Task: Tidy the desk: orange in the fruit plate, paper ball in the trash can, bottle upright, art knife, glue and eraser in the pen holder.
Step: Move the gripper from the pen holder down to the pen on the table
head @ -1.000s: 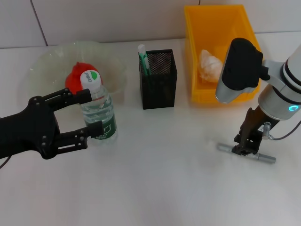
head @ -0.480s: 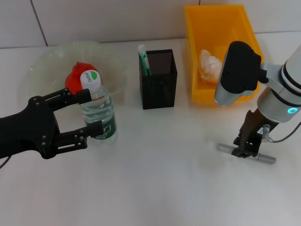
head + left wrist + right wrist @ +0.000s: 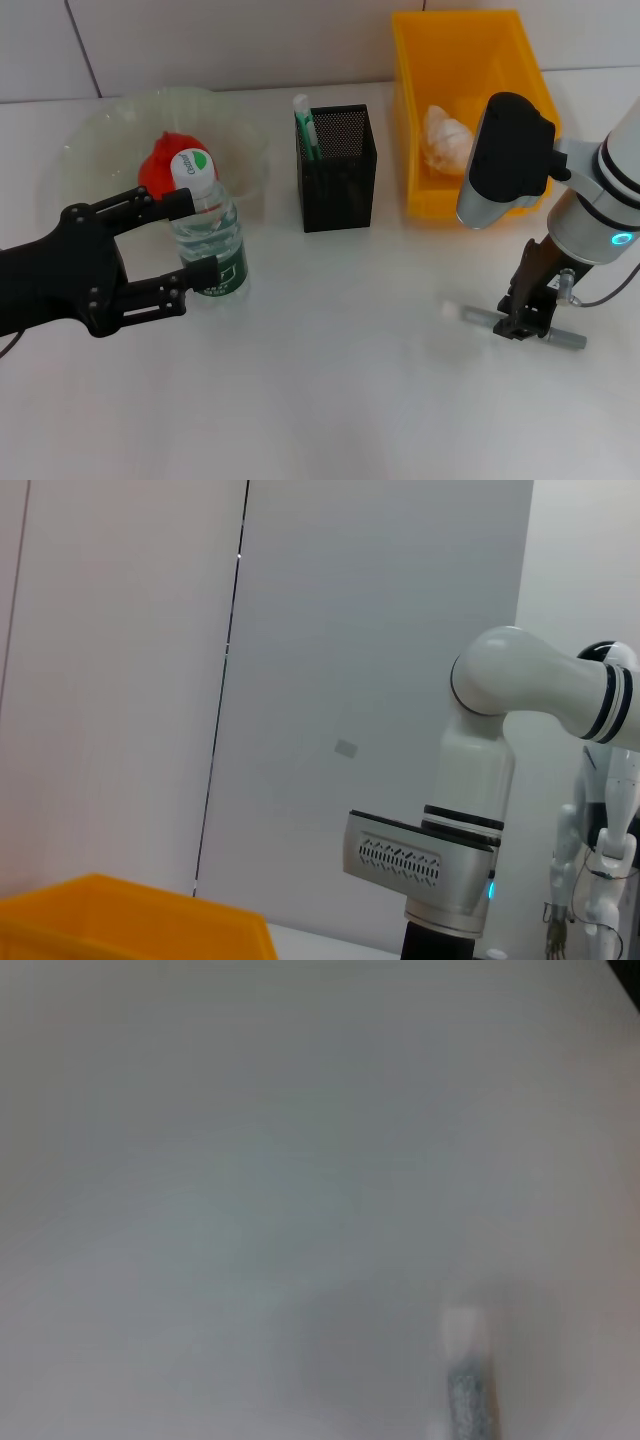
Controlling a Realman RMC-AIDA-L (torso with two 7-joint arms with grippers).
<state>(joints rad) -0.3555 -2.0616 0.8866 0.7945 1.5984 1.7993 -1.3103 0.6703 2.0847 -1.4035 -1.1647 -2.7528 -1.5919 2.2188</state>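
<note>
The clear bottle [image 3: 207, 232] with a green label stands upright beside the fruit plate [image 3: 100, 125]. My left gripper [image 3: 200, 238] grips it, one finger on each side. The orange [image 3: 158, 168] lies in the plate. My right gripper [image 3: 522, 322] points down and is shut on the middle of the grey art knife [image 3: 565, 337], which lies low over the table at the right. The knife's tip shows in the right wrist view [image 3: 466, 1385]. A green-and-white glue stick [image 3: 304, 122] stands in the black mesh pen holder [image 3: 338, 185]. The paper ball [image 3: 445, 135] lies in the yellow trash can [image 3: 465, 45]. I see no eraser.
The pen holder stands between the plate and the trash can at the back of the white table. The left wrist view looks across at the right arm [image 3: 480, 810] and the trash can's rim [image 3: 120, 915].
The right gripper has shifted slightly on the art knife, and the knife's left end has moved a little to the left. The left arm and bottle have not moved.
</note>
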